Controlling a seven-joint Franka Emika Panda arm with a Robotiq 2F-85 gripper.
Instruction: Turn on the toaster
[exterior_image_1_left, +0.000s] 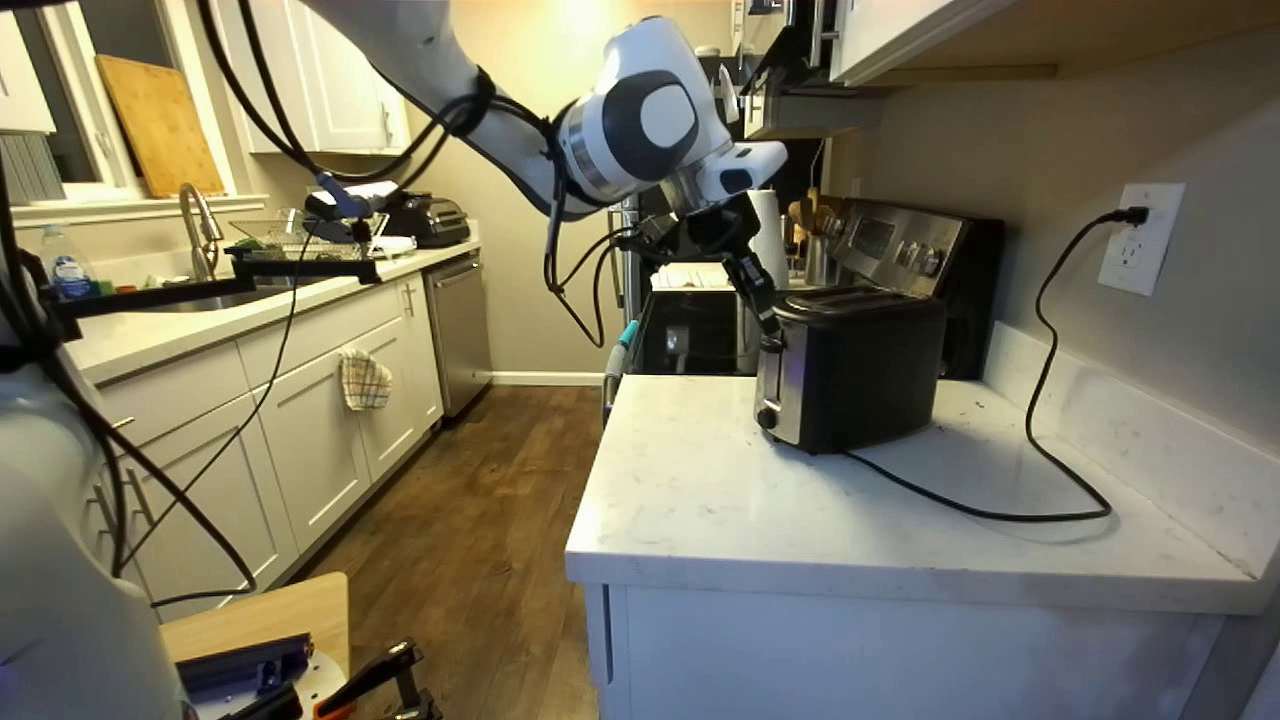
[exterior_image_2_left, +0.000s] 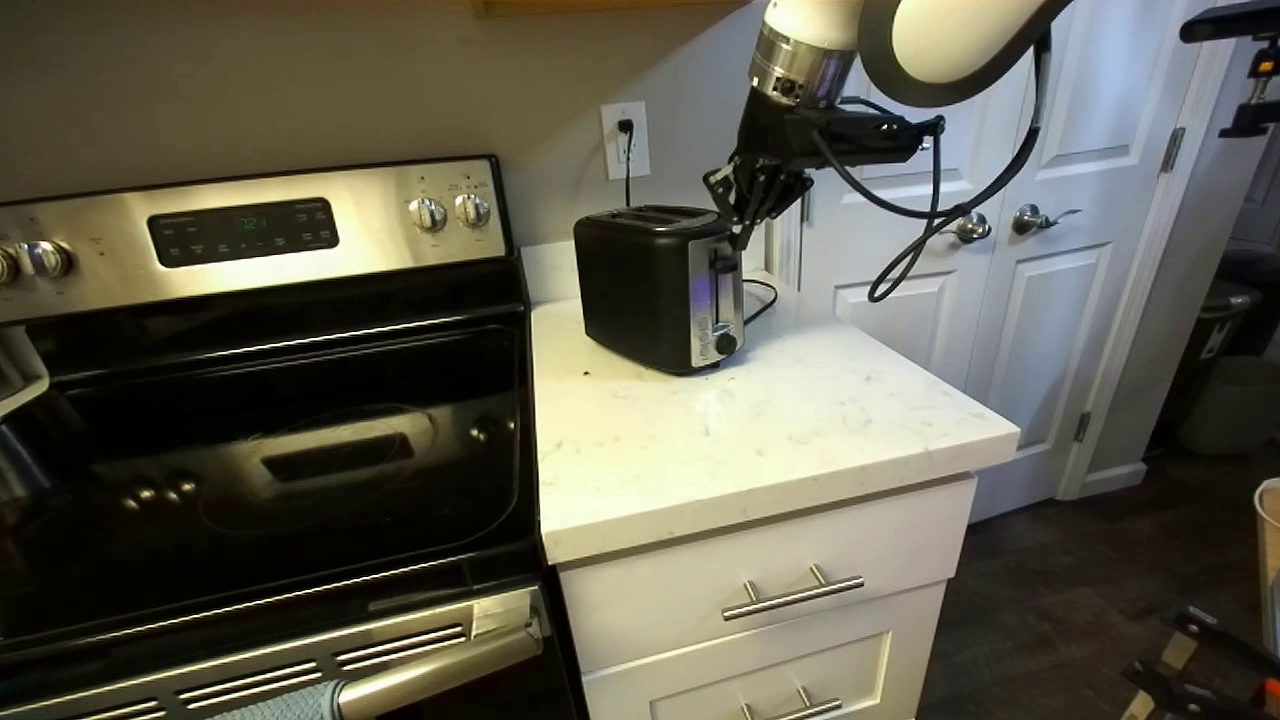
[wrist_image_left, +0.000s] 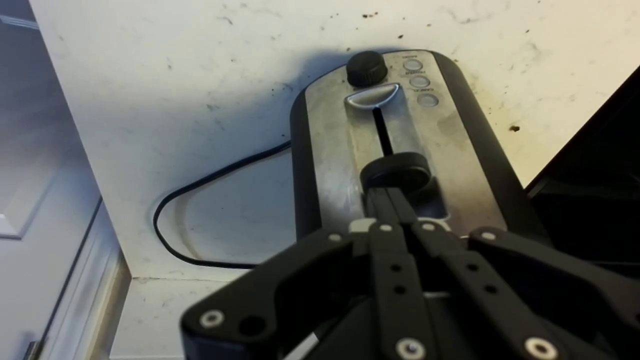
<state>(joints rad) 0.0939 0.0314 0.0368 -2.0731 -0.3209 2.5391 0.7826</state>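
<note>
The toaster (exterior_image_1_left: 870, 375) stands upright on the white counter, with black top and sides and a silver end face. It also shows in an exterior view (exterior_image_2_left: 640, 290) and in the wrist view (wrist_image_left: 337, 172). Its black lever (wrist_image_left: 400, 165) is at the upper end of the slot. A black knob (wrist_image_left: 366, 69) and several round buttons are low on the silver face. My gripper (wrist_image_left: 390, 192) is shut with its fingertips together and nothing between them. The tips are at the lever, on its upper side; whether they touch it is unclear. Both exterior views show the gripper (exterior_image_1_left: 770, 330) (exterior_image_2_left: 742, 235) at the silver end.
The black power cord (exterior_image_1_left: 1000, 515) loops over the counter (exterior_image_1_left: 700, 500) to the wall outlet (exterior_image_1_left: 1142, 238). A stove (exterior_image_2_left: 300, 430) adjoins the counter beside the toaster. Upper cabinets (exterior_image_1_left: 930, 30) hang above. White doors (exterior_image_2_left: 920, 250) stand behind the arm.
</note>
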